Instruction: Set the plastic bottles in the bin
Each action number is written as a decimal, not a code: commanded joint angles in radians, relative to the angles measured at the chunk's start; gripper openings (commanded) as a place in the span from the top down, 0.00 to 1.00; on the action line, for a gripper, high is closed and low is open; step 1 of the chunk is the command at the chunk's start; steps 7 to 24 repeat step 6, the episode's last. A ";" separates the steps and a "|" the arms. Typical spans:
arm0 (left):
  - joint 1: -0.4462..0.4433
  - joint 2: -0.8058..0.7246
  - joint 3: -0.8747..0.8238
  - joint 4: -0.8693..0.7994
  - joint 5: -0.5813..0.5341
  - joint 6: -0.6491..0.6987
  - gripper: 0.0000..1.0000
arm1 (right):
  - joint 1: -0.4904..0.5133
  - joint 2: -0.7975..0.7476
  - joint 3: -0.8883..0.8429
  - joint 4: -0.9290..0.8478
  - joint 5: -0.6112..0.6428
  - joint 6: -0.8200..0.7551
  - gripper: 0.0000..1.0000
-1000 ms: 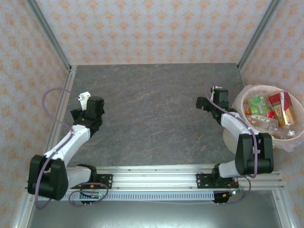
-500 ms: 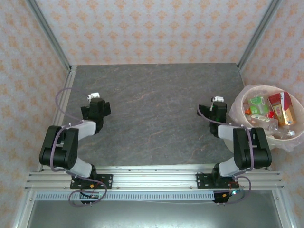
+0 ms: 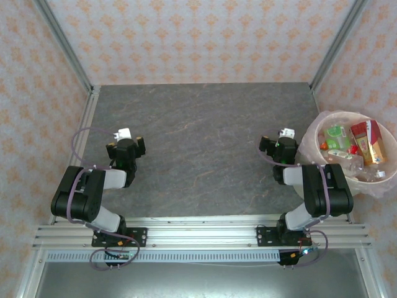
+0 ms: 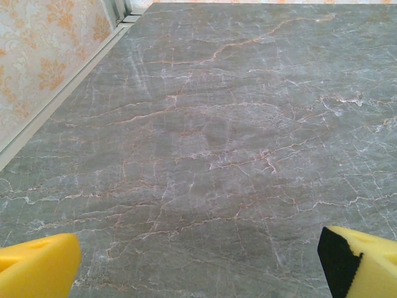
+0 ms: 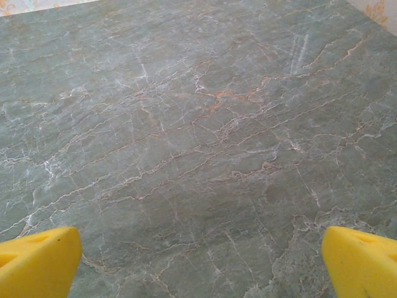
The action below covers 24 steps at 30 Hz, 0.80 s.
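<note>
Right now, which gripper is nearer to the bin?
Right. In the top view, the right gripper is just left of the bin, open and apart from it. The left gripper is across the table, at its opposite side, also open.

My left gripper (image 3: 126,146) hangs over the left side of the grey table (image 3: 205,124), jaws spread wide with nothing between them. My right gripper (image 3: 278,144) hangs over the right side, also spread and empty, just beside the bin (image 3: 312,138). Both my arms are folded close to their bases. The bin stands at the table's right edge, and the bottles (image 3: 366,141) lie heaped inside its pinkish liner.
</note>
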 commanded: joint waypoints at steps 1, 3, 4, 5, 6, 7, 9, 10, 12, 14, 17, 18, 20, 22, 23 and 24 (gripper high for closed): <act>-0.003 -0.013 0.024 0.027 -0.010 0.021 0.00 | -0.004 -0.007 0.015 0.036 0.019 0.015 0.01; -0.002 -0.013 0.024 0.030 -0.009 0.021 0.00 | -0.003 -0.007 0.015 0.036 0.019 0.015 0.01; -0.003 -0.013 0.022 0.029 -0.009 0.021 0.00 | -0.003 -0.007 0.015 0.036 0.019 0.015 0.01; -0.003 -0.013 0.021 0.032 -0.009 0.022 0.00 | -0.003 -0.007 0.015 0.036 0.019 0.015 0.01; -0.003 -0.013 0.021 0.034 -0.008 0.023 0.00 | -0.003 -0.006 0.015 0.036 0.019 0.015 0.01; -0.003 -0.013 0.021 0.034 -0.008 0.023 0.00 | -0.003 -0.006 0.015 0.036 0.019 0.015 0.01; -0.003 -0.013 0.021 0.034 -0.008 0.023 0.00 | -0.003 -0.006 0.015 0.036 0.019 0.015 0.01; -0.003 -0.013 0.021 0.034 -0.008 0.023 0.00 | -0.003 -0.006 0.015 0.036 0.019 0.015 0.01; -0.003 -0.013 0.021 0.034 -0.008 0.023 0.00 | -0.003 -0.006 0.015 0.036 0.019 0.015 0.01; -0.003 -0.013 0.021 0.034 -0.008 0.023 0.00 | -0.003 -0.006 0.015 0.036 0.019 0.015 0.01; -0.003 -0.013 0.021 0.034 -0.008 0.023 0.00 | -0.003 -0.006 0.015 0.036 0.019 0.015 0.01; -0.003 -0.013 0.021 0.034 -0.008 0.023 0.00 | -0.003 -0.006 0.015 0.036 0.019 0.015 0.01; -0.003 -0.013 0.021 0.034 -0.008 0.023 0.00 | -0.003 -0.006 0.015 0.036 0.019 0.015 0.01; -0.003 -0.013 0.021 0.034 -0.008 0.023 0.00 | -0.003 -0.006 0.015 0.036 0.019 0.015 0.01; -0.003 -0.013 0.021 0.034 -0.008 0.023 0.00 | -0.003 -0.006 0.015 0.036 0.019 0.015 0.01; -0.003 -0.013 0.021 0.034 -0.008 0.023 0.00 | -0.003 -0.006 0.015 0.036 0.019 0.015 0.01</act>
